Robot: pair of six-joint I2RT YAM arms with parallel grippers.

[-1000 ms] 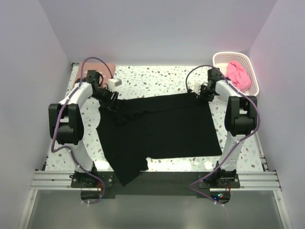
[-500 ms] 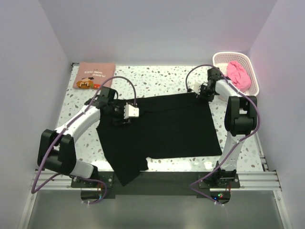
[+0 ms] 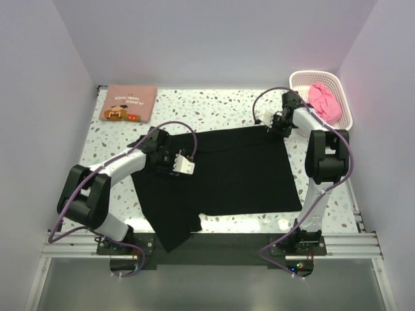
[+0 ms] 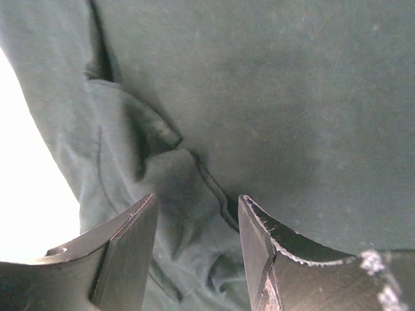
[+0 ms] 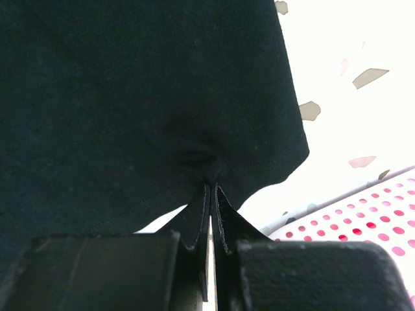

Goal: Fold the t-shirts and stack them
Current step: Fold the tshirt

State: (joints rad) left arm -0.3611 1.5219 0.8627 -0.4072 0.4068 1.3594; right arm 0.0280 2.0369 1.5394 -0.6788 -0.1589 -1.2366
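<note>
The right gripper (image 5: 211,189) has its jaws pressed together on the far right hem of the black t-shirt (image 3: 220,172), and the cloth puckers at the pinch. The left gripper (image 4: 198,217) stands parted with nothing between its fingers, over wrinkled folds at the shirt's left side. The shirt lies spread across the middle of the table (image 3: 220,103), one sleeve reaching past the near edge. Bare speckled tabletop shows on the far and left sides. A folded salmon-pink printed t-shirt (image 3: 131,102) lies in the far left corner. A bright pink t-shirt (image 3: 324,102) sits bunched in the lattice basket (image 3: 299,79) at far right.
</note>
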